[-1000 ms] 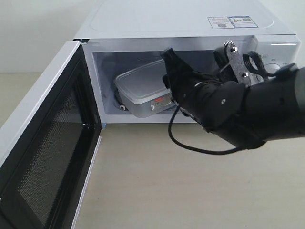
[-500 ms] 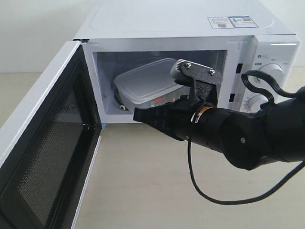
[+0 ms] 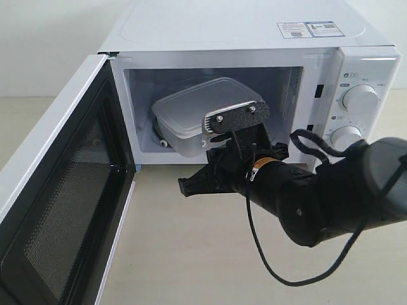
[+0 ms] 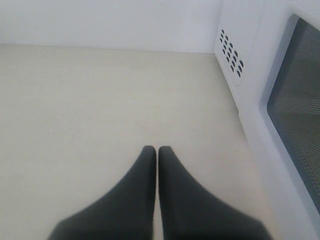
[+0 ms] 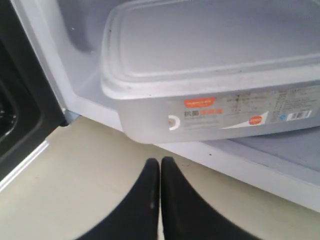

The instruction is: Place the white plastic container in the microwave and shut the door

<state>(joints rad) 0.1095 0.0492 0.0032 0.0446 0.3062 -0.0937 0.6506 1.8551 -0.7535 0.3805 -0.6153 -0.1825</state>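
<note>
The white plastic container [image 3: 191, 111] rests inside the cavity of the microwave [image 3: 254, 32], its red-and-white label facing out [image 5: 215, 75]. The door [image 3: 57, 203] hangs wide open on the left, with its black mesh inner face showing. My right gripper [image 3: 184, 187] is shut and empty. It hovers over the table just in front of the cavity, apart from the container [image 5: 160, 161]. My left gripper [image 4: 157, 149] is shut on nothing, low over the table outside the door [image 4: 300, 100]. The exterior view does not show it.
Two round knobs [image 3: 359, 98] sit on the microwave's right panel. A black cable [image 3: 299, 273] loops below my right arm over the beige table [image 3: 191, 254]. The vented side wall of the microwave [image 4: 232, 50] stands close to my left gripper.
My right gripper has shut and drawn back out of the cavity, swinging lower and to the left. The container stays inside the microwave. The door has not moved.
</note>
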